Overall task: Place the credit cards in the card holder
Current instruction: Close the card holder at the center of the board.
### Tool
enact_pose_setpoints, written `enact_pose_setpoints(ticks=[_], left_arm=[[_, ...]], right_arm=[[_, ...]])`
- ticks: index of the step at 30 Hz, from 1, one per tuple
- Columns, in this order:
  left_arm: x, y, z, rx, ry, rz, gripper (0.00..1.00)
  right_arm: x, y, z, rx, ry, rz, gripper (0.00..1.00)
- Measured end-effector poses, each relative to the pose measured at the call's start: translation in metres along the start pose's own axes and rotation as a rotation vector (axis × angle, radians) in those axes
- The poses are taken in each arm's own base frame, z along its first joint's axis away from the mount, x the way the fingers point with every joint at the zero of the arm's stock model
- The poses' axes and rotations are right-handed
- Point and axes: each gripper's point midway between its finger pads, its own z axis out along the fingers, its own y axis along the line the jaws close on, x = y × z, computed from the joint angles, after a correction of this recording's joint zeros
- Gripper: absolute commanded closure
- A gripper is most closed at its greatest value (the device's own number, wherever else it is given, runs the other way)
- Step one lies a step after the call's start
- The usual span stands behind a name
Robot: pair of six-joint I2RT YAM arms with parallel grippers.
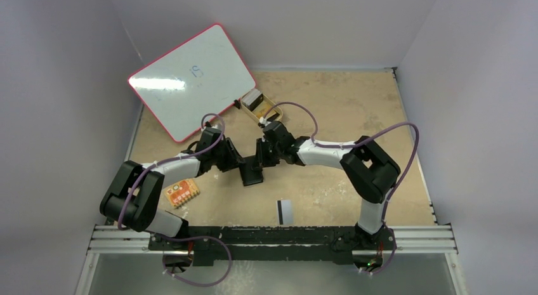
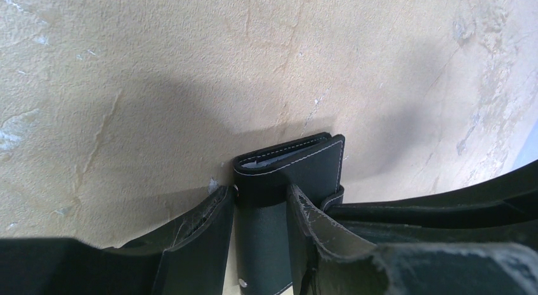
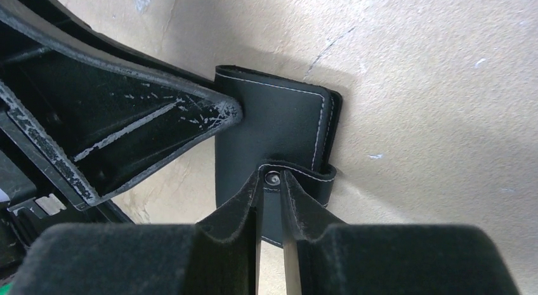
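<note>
Card holder (image 1: 252, 173), folded shut, between both arms. My left gripper (image 2: 260, 201) clamps its body; my right gripper (image 3: 271, 181) pinches its snap tab. Striped credit card (image 1: 285, 210) lies nearer than the holder, orange notebook (image 1: 182, 193) to its left, tan tray (image 1: 271, 111) beyond.

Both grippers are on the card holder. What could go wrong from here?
The right gripper pinches only the snap tab; a pull may slip off. The left gripper clamps the card holder shut, so unfolding could fight that grip. The striped card lies apart; neither gripper is free.
</note>
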Motion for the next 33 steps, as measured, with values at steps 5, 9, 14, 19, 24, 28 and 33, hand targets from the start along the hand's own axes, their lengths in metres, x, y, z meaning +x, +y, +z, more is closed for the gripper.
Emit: enact_pose_setpoints(ticks=[5,9,14,19,24,28,33], left_arm=[[-0.0002,0.0002,0.0000,-0.001,-0.001,0.000,0.64],[-0.0005,0.0003,0.0000,-0.002,-0.002,0.000,0.64],[-0.0007,0.0005,0.0000,-0.004,-0.003,0.000,0.64],[-0.0012,0.0007,-0.0001,-0.005,-0.005,-0.001,0.65],[-0.0014,0.0016,-0.0005,-0.010,-0.008,-0.003,0.65],[-0.0014,0.0015,-0.0007,-0.011,-0.008,-0.007,0.65],[-0.0012,0.0015,-0.0009,-0.012,-0.007,-0.015,0.65]], right_arm=[[0.0036,0.0036,0.0020,0.015,0.009,-0.017,0.89],[0.0035,0.0040,0.0025,0.040,0.008,-0.033,0.93],[0.0047,0.0041,0.0016,0.084,0.007,-0.069,0.93],[0.0073,0.0050,0.0025,0.134,0.024,-0.117,0.94],[0.0076,0.0043,0.0023,0.171,0.025,-0.146,0.94],[0.0068,0.0036,0.0028,0.194,0.033,-0.154,0.93],[0.0068,0.0043,0.0035,0.213,0.060,-0.154,0.91]])
